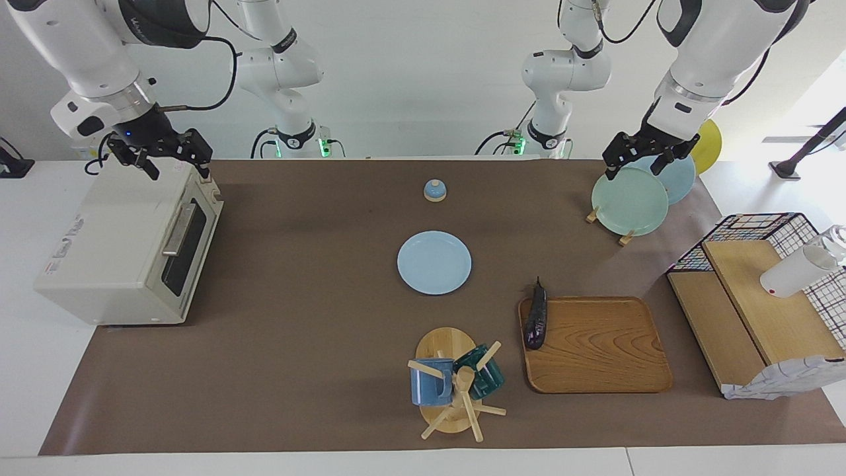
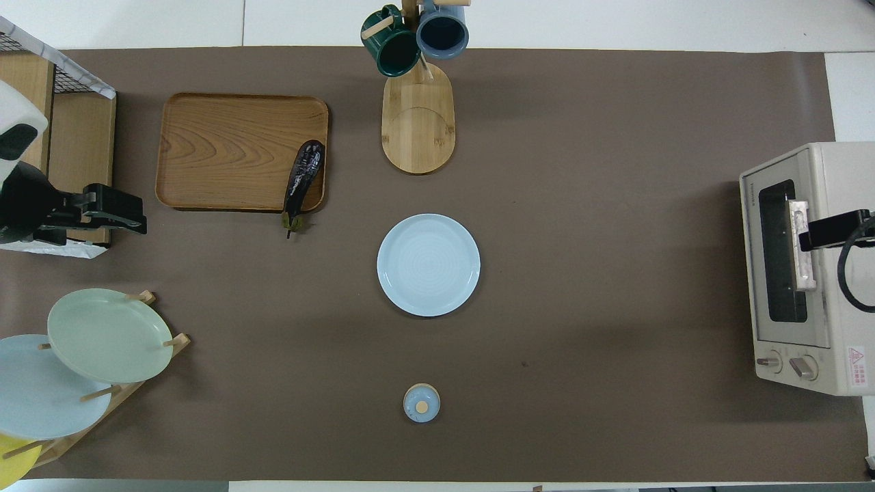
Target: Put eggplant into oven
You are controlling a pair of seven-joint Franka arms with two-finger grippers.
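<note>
The eggplant (image 1: 535, 320) is dark purple and glossy. It lies along the edge of the wooden tray (image 1: 608, 350) nearest the table's middle, with its stem tip toward the robots; it also shows in the overhead view (image 2: 304, 179). The oven (image 1: 125, 244) stands at the right arm's end of the table with its glass door shut and facing the table's middle; it also shows in the overhead view (image 2: 786, 273). My right gripper (image 1: 177, 165) is open and empty, up over the oven's top near the door handle (image 2: 830, 231). My left gripper (image 1: 636, 166) is open and empty up between the plate rack (image 2: 140, 215) and the wooden tray.
A light blue plate (image 1: 434, 262) lies mid-table, with a small blue bell (image 1: 434, 190) nearer the robots. A mug tree (image 1: 456, 383) with a blue and a green mug stands beside the tray. A rack of plates (image 1: 629, 201) and a wire basket with wooden shelves (image 1: 760, 297) are at the left arm's end.
</note>
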